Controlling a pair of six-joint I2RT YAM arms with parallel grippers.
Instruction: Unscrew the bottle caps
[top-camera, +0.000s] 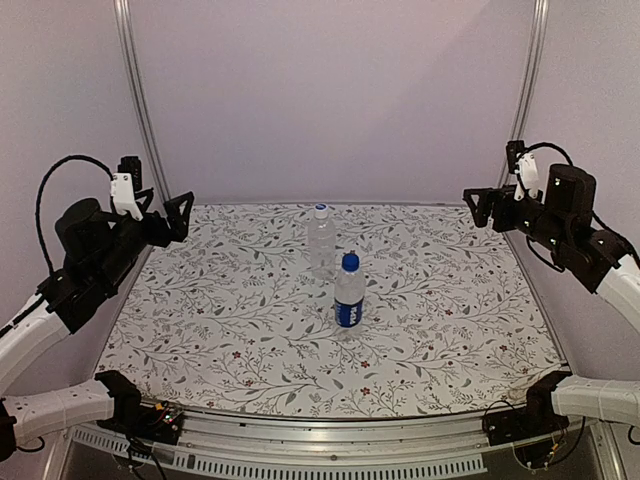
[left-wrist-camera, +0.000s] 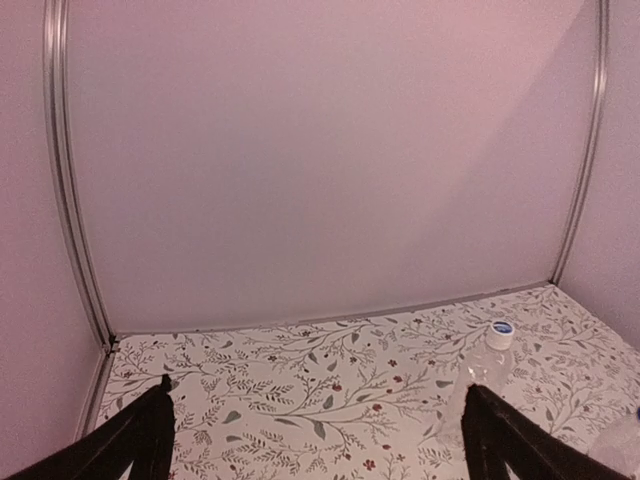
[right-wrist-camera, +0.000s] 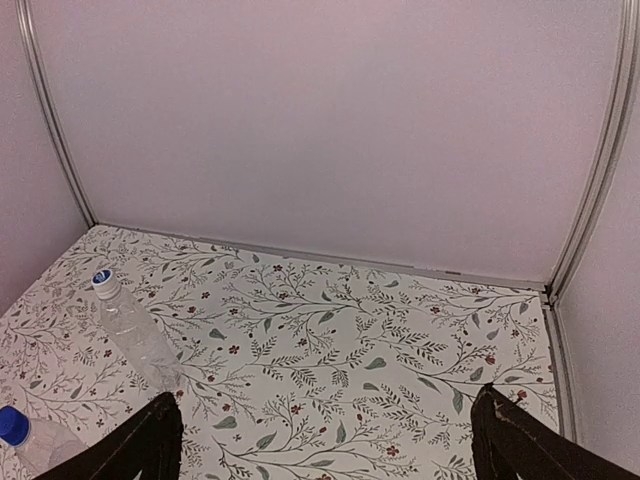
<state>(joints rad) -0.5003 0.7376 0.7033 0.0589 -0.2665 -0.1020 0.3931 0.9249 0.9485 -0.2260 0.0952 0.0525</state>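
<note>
Currently, both bottle caps sit on their bottles. The solid blue cap (top-camera: 350, 261) tops the labelled bottle (top-camera: 349, 300), which stands upright near the centre of the floral table cover (top-camera: 220, 320). Its long axis is vertical and the cap points up. The whitish cap (top-camera: 321, 211) tops the plain bottle (top-camera: 321, 245), which is also upright with a vertical axis and its cap pointing up. In the top view the plain bottle stands just behind the labelled bottle and slightly to its left. The two are near each other but apart.

The left gripper (top-camera: 165, 205) hangs above the left edge of the cover. Its jaws are spread wide, and it holds and touches nothing. The right gripper (top-camera: 497, 185) hangs above the right edge in the same condition, jaws wide with nothing between them. Both grippers are well apart from the bottles.

In each wrist view the two dark fingertips sit at the lower corners, with only patterned cover between them. The plain back wall (top-camera: 330, 100) rises behind the table.
</note>
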